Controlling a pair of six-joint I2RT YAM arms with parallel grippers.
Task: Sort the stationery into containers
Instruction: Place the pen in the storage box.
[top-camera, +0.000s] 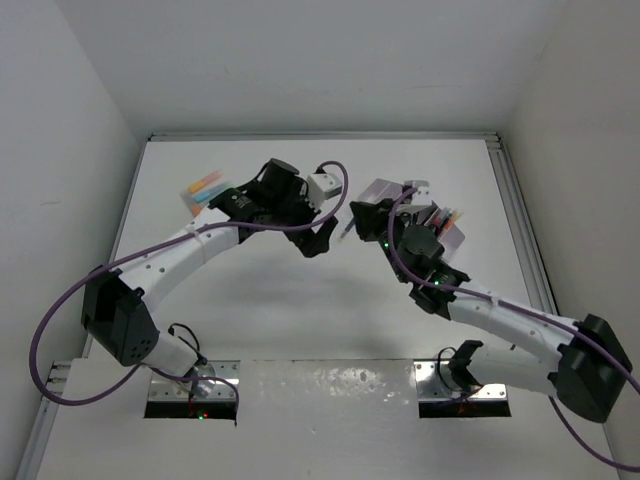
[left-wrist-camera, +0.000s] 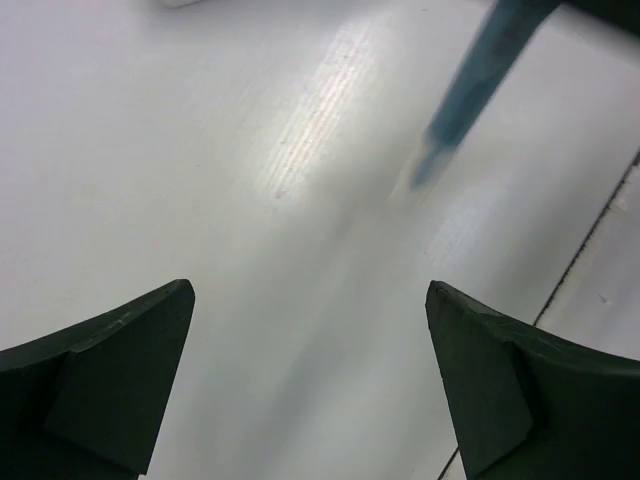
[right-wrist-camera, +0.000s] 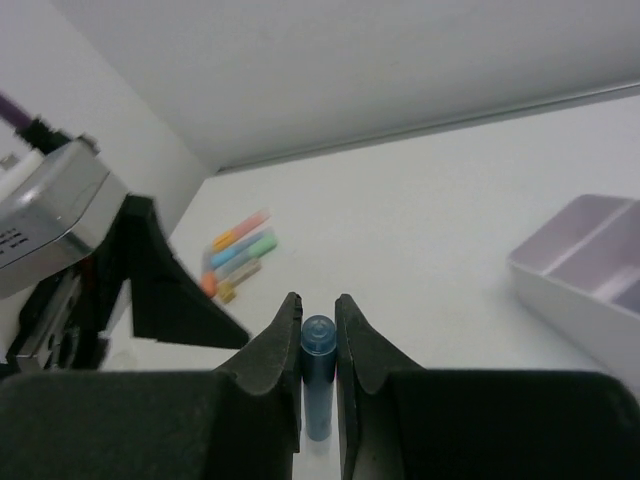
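My right gripper (right-wrist-camera: 318, 300) is shut on a blue-capped pen (right-wrist-camera: 318, 362), which is held between its pads above the table. In the top view the right gripper (top-camera: 356, 222) faces my left gripper (top-camera: 322, 240) at mid table, a short gap apart. The left gripper (left-wrist-camera: 308, 292) is open with nothing between its fingers; the blue pen (left-wrist-camera: 478, 72) hangs blurred beyond them at the upper right. Pastel highlighters (top-camera: 203, 187) lie bunched at the far left, also seen as highlighters (right-wrist-camera: 238, 252) in the right wrist view. The pale-lilac organiser (top-camera: 455, 238) sits behind the right arm.
The organiser's compartments (right-wrist-camera: 590, 268) lie to the right of my right gripper. The left gripper's black fingers (right-wrist-camera: 165, 290) fill the left of the right wrist view. White walls enclose the table on three sides, with a metal rail (top-camera: 515, 210) along the right edge.
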